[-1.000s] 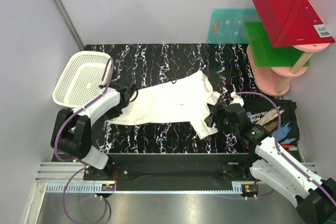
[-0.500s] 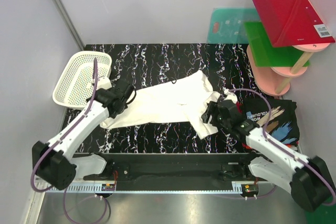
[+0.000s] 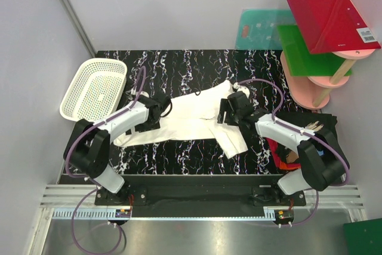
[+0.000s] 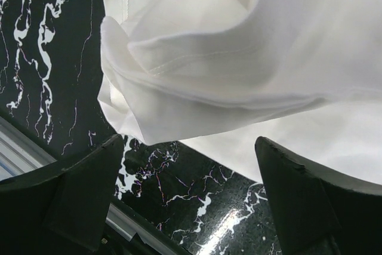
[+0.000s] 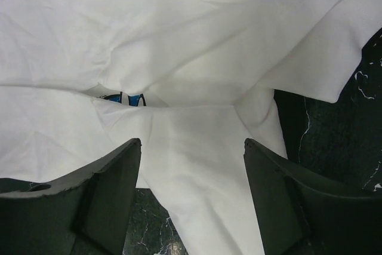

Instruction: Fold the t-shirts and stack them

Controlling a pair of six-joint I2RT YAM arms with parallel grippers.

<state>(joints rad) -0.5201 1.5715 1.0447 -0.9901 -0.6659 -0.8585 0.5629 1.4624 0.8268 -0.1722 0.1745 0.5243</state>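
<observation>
Beneath left tool (image 3: 157,114) and right tool (image 3: 225,111) | white t-shirt (image 3: 192,119) | both tools' jaws spread apart

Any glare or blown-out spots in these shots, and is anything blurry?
Left wrist view: the white t-shirt washes out toward the upper right, and the glossy table shows a glare streak. Right wrist view: even light, soft fold shadows, the fingers dark and slightly soft. Top view: sharp, evenly lit.

Overhead; wrists close over white t-shirt (image 3: 191,117)
</observation>
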